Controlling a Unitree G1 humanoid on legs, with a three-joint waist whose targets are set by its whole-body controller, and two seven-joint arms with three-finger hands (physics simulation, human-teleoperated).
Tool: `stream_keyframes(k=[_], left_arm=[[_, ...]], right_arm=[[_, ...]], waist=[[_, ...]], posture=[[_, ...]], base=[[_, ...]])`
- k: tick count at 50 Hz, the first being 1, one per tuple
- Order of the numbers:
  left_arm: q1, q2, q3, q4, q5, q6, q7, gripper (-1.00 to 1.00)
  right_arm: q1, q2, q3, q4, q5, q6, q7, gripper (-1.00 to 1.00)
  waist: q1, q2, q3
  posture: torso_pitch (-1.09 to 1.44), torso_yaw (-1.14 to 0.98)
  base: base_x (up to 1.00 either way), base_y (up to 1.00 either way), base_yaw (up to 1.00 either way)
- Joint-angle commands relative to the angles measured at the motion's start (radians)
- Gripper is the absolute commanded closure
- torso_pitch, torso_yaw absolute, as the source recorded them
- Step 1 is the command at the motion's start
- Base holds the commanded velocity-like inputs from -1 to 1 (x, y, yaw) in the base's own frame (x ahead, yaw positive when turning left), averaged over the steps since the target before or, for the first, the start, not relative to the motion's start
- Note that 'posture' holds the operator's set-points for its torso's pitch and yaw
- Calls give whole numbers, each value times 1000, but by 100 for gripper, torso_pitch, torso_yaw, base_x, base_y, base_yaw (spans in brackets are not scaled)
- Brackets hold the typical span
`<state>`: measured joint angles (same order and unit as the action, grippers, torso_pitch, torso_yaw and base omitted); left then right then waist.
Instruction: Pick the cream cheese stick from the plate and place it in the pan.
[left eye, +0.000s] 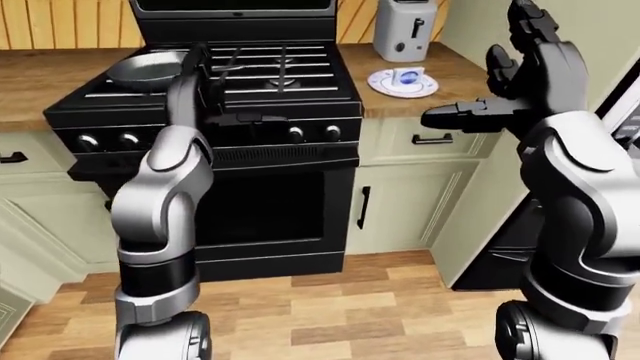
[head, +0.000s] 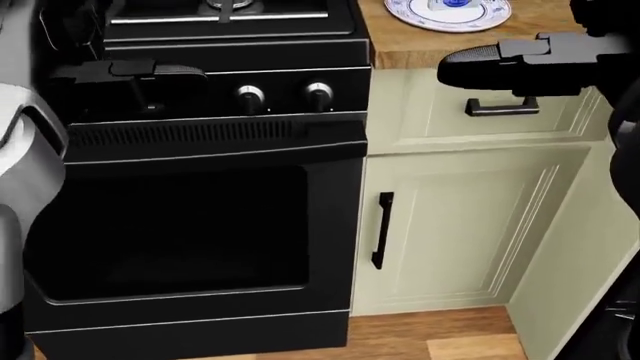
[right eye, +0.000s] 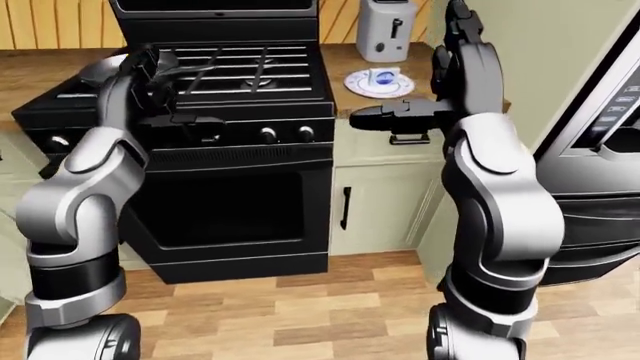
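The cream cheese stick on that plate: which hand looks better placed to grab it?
Probably the right hand. It hangs open just below the plate holding the cream cheese stick, while the left hand is held in front of the stove.

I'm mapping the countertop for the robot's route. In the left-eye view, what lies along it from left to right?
Pan → stove burners → plate holding the cream cheese stick; the toaster stands above the plate.

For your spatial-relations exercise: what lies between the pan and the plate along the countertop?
In the left-eye view, the stove's burner grates lie between the pan and the plate, plus a bare strip of wooden counter.
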<state>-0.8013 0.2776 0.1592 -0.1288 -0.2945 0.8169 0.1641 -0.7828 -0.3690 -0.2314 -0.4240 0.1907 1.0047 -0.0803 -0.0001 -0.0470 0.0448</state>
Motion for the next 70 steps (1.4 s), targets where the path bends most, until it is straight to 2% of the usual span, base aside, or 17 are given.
stream_keyframes(k=[1,7,10,11,12,19,23,24,26,32,36,45,50,59,63,64,70], left_arm=[[-40,21,28,-41,5,-28,6,-100],[-38,21,27,-45,5,-25,6,-100],[-38,21,27,-49,4,-20,5,-100],[-38,22,27,-51,5,-19,6,-100],[-38,22,25,-52,9,-20,6,-100],[-40,23,21,-59,21,-20,2,-100],[-41,22,20,-63,30,-16,-1,-100],[-41,22,20,-64,31,-16,-2,-100],[-40,21,19,-61,36,-23,-5,-100],[-37,18,18,-69,43,-21,-10,-100],[-36,17,17,-68,47,-21,-14,-100],[-39,16,19,-65,51,-19,-17,-100],[-39,17,19,-69,51,-15,-18,-100],[-37,13,17,-68,56,-17,-21,-100],[-41,15,20,-69,54,-11,-21,-100],[-40,15,20,-65,55,-16,-22,-100],[-38,14,18,-66,56,-18,-21,-100]], right_arm=[[-41,-7,4,-31,3,-30,2,-100],[-39,-5,6,-34,3,-30,3,-100],[-36,-1,12,-28,-2,-37,5,-100],[-36,-3,8,-30,-2,-35,6,-100],[-36,0,8,-30,0,-35,6,-100],[-43,-2,4,-33,2,-28,3,-100],[-45,-3,2,-36,7,-23,1,-100],[-44,-3,2,-34,7,-26,0,-100],[-43,-4,3,-32,8,-28,0,-100],[-41,-5,2,-34,10,-28,-2,-100],[-42,-6,2,-32,11,-28,-3,-100],[-44,-6,5,-28,10,-30,-4,-100],[-43,-6,4,-32,11,-27,-4,-100],[-43,-9,-1,-34,14,-25,-3,-100],[-43,-7,3,-28,13,-30,-5,-100],[-43,-7,4,-27,13,-30,-5,-100],[-41,-7,3,-27,13,-31,-2,-100]], waist=[[8,-4,-30],[0,59,-16],[-8,146,-41],[2,94,-27],[-5,117,-27],[10,56,-24],[18,-42,-40],[8,0,-30],[9,-16,-27],[3,37,-16],[-10,125,-33],[8,63,-23],[24,-23,-45],[2,41,-16],[-10,138,-39],[0,95,-30],[7,79,-30]], posture=[[0,0],[0,0],[0,0],[0,0],[0,0],[0,0],[0,0],[0,0],[0,0],[0,0],[0,0],[0,0],[0,0],[0,0],[0,0],[0,0],[0,0]], base=[[16,0,0],[17,0,0],[17,0,0],[17,0,0],[18,0,0],[17,0,0],[18,0,0],[18,0,0],[18,0,0],[18,0,0],[18,0,0],[18,0,0],[19,0,0],[19,0,0],[19,0,0],[19,0,0],[19,0,0]])
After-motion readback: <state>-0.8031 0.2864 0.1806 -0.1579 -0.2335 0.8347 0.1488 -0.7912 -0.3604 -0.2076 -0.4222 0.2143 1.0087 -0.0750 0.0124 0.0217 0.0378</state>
